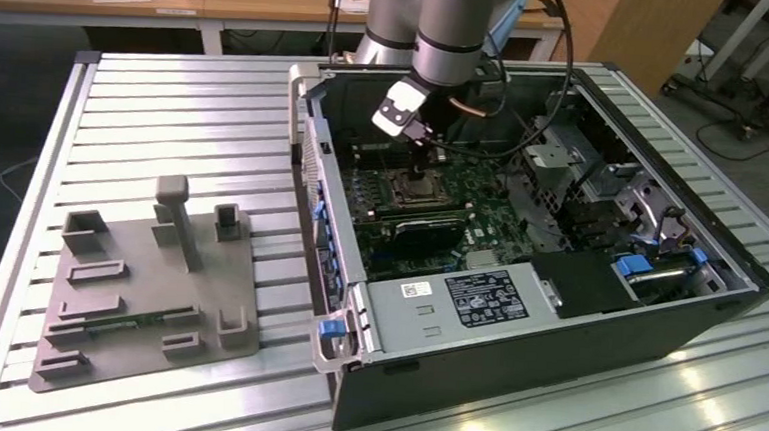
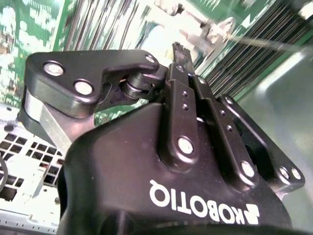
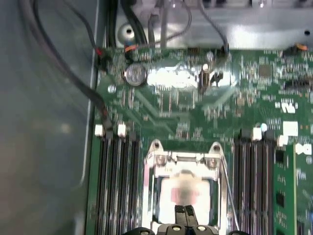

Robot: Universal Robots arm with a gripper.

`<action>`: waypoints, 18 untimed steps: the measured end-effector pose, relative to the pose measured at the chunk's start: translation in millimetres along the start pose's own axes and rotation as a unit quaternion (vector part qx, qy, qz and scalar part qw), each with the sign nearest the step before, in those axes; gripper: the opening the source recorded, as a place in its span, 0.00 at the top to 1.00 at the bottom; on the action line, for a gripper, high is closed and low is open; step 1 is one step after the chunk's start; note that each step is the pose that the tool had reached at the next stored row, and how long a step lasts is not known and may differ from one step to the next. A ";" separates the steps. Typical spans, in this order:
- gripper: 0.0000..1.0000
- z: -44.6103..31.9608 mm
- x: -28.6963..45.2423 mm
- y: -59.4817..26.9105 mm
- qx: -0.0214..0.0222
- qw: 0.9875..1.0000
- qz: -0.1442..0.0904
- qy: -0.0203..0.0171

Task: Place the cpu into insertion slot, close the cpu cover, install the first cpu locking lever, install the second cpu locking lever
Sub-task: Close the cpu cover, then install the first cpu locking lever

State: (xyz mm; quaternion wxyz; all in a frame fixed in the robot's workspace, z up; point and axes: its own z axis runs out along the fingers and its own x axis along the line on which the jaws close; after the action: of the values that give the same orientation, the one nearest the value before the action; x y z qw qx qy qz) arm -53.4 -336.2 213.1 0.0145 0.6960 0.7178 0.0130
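Observation:
In the exterior view my gripper [image 1: 421,171] reaches down into the open computer case, right over the insertion slot [image 1: 421,190] on the green board. The first wrist view shows the fingertips [image 3: 185,212] pressed together at the slot's edge, with nothing visible between them. The cpu [image 3: 185,190] lies flat inside the slot as a pale silver square. The cpu cover [image 3: 183,158], a silver frame, appears to lie down around the chip. A thin wire locking lever [image 3: 226,188] runs along one side of the slot. In the second wrist view the gripper [image 2: 179,53] shows black fingers closed.
Long black memory slots [image 3: 117,186] flank the socket on both sides. A coin battery [image 3: 135,75] and dark cables [image 3: 73,73] lie beyond it. A grey box with a black label [image 1: 467,299] fills the case front. A grey fixture [image 1: 139,291] sits on the slatted table.

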 end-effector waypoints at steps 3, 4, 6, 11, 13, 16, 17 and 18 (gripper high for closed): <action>0.89 0.0 -0.1 1.3 0.000 1.000 0.000 0.000; 0.89 0.0 -0.1 1.3 0.000 1.000 0.000 0.000; 0.89 0.1 -0.1 3.5 0.000 1.000 0.000 0.000; 0.89 0.1 -0.1 3.7 0.000 1.000 0.000 0.000; 0.89 0.1 -0.1 3.7 0.000 1.000 0.000 0.000; 0.89 0.2 -0.1 3.8 0.000 1.000 0.000 0.000; 0.89 0.1 -0.1 3.8 0.000 1.000 0.000 0.000; 0.89 0.1 -0.1 3.8 0.000 1.000 -0.003 0.000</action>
State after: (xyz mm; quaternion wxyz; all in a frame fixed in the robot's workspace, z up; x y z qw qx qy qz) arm -49.5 -336.2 213.1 0.0145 0.6936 0.7201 0.0130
